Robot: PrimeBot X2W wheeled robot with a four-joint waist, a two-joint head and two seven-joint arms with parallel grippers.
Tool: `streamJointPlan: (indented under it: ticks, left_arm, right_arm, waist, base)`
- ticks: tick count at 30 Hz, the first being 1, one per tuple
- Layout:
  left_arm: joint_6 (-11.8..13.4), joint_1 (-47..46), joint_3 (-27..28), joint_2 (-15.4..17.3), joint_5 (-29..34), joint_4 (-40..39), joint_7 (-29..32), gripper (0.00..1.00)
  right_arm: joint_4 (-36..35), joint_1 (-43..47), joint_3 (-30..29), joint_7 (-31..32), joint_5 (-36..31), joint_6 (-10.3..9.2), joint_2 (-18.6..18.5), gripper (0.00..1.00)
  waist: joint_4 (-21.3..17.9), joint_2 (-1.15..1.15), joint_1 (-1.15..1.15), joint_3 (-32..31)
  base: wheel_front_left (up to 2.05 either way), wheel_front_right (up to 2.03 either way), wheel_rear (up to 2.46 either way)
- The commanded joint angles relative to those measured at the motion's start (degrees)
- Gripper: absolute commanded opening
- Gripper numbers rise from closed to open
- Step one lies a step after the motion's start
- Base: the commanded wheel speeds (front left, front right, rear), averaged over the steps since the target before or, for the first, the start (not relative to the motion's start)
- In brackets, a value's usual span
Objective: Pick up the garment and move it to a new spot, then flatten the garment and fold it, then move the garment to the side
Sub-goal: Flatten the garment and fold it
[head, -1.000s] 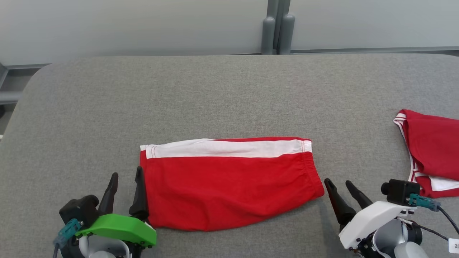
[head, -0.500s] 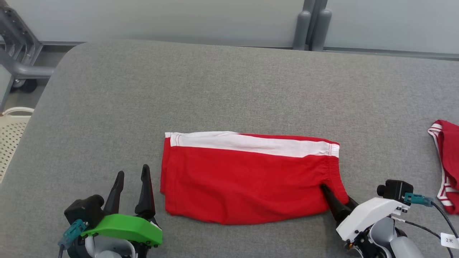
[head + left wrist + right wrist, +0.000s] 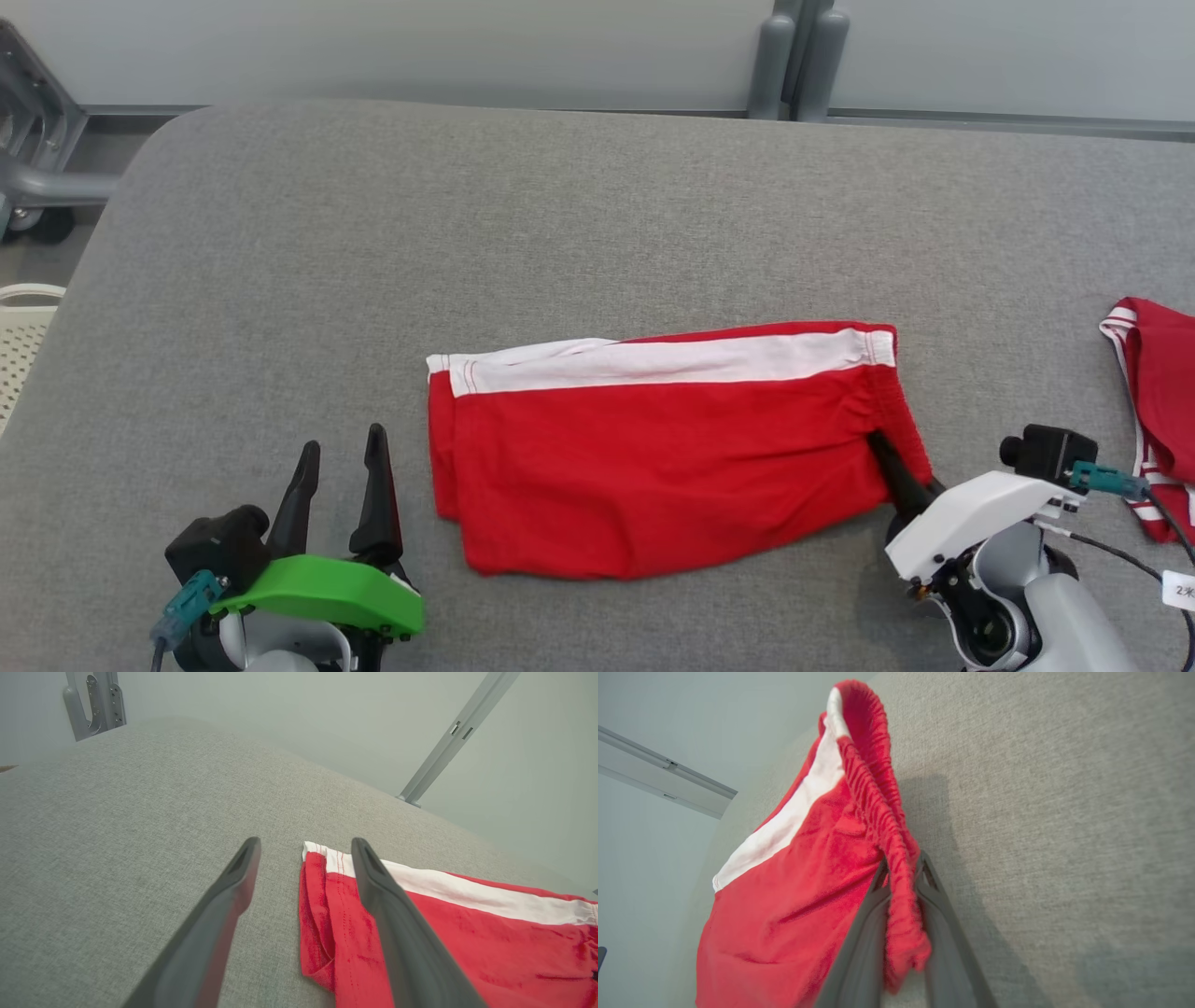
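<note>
Red shorts (image 3: 672, 457) with a white side stripe lie flat on the grey cloth-covered table (image 3: 597, 233), mid-width and closer to the near edge than the far one. The long side runs left-right, with the white stripe along the far side and the elastic waistband at the right end. The left leg hem is slightly doubled over, seen in the left wrist view (image 3: 514, 942).

Right gripper (image 3: 887, 453) is at the near-right corner of the shorts, its fingers nearly together and pinching the gathered waistband. In the right wrist view (image 3: 903, 861) the elastic sits squeezed between both fingers, with the shorts (image 3: 784, 896) spreading away to the left of them. Whether that end is lifted off the table is hard to tell.

Left gripper (image 3: 342, 441) is by the near edge, left of the shorts, its fingers spread wide with nothing between them. In the head view there is a small gap between the inner finger and the left hem. In the left wrist view (image 3: 306, 842) the fingers point toward the far edge, with the hem corner showing between them.

A second red garment (image 3: 1158, 401) with white trim lies at the right edge of the table, well apart from the shorts. A white perforated basket (image 3: 23, 345) sits off the left edge.
</note>
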Motion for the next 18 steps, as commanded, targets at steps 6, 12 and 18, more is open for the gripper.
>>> streamJointPlan:
  ticks: [6, 12, 18]
  left_arm:
    - [-0.38, -0.69, -0.48, -0.32, 1.07, -1.15, -0.31, 1.0]
    - [-0.6, -1.49, -1.46, -0.62, 1.55, -2.06, -0.01, 1.0]
    - [-0.5, -1.75, -1.74, -0.69, 1.49, -2.31, 0.15, 1.0]
  right_arm:
    - [-4.34, -0.83, -8.17, 3.56, -4.36, 0.01, -3.22, 0.0]
    - [-6.14, -1.23, -17.51, 7.54, -7.4, 0.01, -6.04, 0.0]
    - [-9.73, -2.25, -20.75, 11.92, -9.88, 0.01, -4.83, 0.0]
  waist:
    - [-3.18, 0.62, 0.0, 0.29]
    - [-4.4, 0.62, 0.0, 0.49]
    - [-5.68, 0.62, 0.0, 0.62]
  base:
    - [0.0, 0.0, 0.0]
    - [0.0, 0.0, 0.0]
    - [0.0, 0.0, 0.0]
